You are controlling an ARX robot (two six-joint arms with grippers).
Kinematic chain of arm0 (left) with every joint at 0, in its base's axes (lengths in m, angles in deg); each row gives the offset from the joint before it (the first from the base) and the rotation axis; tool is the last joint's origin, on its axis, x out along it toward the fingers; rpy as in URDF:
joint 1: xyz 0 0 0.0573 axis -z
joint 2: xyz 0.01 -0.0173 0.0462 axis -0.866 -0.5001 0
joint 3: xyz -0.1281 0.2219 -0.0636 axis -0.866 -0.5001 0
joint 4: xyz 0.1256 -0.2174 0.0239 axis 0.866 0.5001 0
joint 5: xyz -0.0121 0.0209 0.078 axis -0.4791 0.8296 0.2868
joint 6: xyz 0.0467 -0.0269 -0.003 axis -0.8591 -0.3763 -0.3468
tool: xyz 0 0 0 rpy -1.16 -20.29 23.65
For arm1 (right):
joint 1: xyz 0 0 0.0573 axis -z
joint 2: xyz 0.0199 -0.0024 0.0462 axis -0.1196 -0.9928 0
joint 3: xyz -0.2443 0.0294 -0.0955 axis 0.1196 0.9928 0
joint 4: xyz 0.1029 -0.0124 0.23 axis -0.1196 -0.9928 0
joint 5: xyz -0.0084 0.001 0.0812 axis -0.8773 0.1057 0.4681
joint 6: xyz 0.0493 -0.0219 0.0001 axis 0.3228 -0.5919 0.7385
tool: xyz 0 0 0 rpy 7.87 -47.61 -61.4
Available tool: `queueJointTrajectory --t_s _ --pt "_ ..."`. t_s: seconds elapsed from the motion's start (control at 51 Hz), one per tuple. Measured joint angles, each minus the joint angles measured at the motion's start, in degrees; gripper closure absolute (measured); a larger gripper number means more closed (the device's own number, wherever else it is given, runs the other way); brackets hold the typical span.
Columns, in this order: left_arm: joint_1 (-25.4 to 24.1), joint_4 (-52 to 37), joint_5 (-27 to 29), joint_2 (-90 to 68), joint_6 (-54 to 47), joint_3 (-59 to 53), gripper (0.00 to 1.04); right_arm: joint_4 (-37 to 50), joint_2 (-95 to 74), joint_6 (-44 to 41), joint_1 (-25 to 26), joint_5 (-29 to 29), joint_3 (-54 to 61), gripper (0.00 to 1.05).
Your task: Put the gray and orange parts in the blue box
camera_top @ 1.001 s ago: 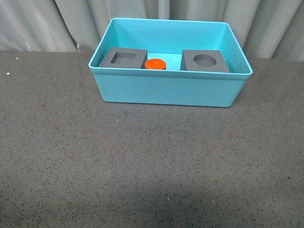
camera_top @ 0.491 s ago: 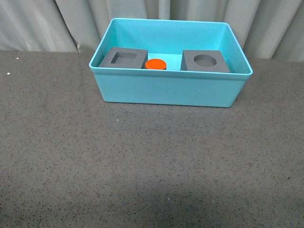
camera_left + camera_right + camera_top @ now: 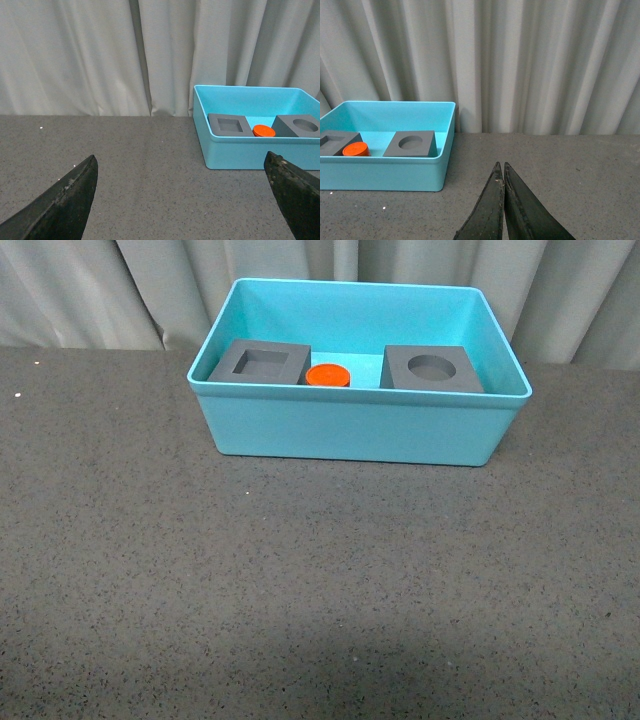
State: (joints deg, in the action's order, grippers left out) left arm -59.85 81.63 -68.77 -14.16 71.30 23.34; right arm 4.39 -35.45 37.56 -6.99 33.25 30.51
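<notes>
The blue box (image 3: 350, 430) stands at the far middle of the dark table. Inside it lie the gray cube with a square recess (image 3: 260, 362), the orange cylinder (image 3: 327, 375) and the gray cube with a round recess (image 3: 431, 368). All three also show in the left wrist view: square-recess cube (image 3: 230, 125), cylinder (image 3: 263, 131), round-recess cube (image 3: 300, 126), box (image 3: 250, 152). The right wrist view shows the box (image 3: 385, 175) and the round-recess cube (image 3: 411, 144). My left gripper (image 3: 182, 165) is open and empty, well short of the box. My right gripper (image 3: 500, 165) is shut and empty, well short of the box. Neither arm shows in the front view.
A pale pleated curtain (image 3: 80, 290) hangs behind the table's far edge. The speckled dark tabletop (image 3: 300, 580) stretches in front of the box.
</notes>
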Motion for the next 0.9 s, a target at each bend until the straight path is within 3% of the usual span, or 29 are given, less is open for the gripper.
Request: queueJointTrajectory --t_s 0.255,0.334,0.471,0.608,0.805,0.903 --pt "0.0 0.0 0.0 0.0 0.0 0.0 0.07 -5.01 4.92 0.0 0.0 0.0 0.0 1.04" --pt "0.0 0.0 0.0 0.0 0.0 0.0 0.07 -13.9 12.02 0.0 0.0 0.15 -0.04 1.04" --pt "0.0 0.0 0.0 0.02 0.0 0.0 0.07 -14.38 13.94 -0.02 0.0 0.15 -0.04 1.04" --pt "0.0 0.0 0.0 0.02 0.0 0.0 0.07 -14.4 13.99 -0.02 0.0 0.15 -0.04 0.78" --pt "0.0 0.0 0.0 0.02 0.0 0.0 0.07 -14.4 13.99 -0.02 0.0 0.15 -0.04 0.49" --pt "0.0 0.0 0.0 0.02 0.0 0.0 0.07 -14.4 13.99 -0.02 0.0 0.15 -0.04 0.26"
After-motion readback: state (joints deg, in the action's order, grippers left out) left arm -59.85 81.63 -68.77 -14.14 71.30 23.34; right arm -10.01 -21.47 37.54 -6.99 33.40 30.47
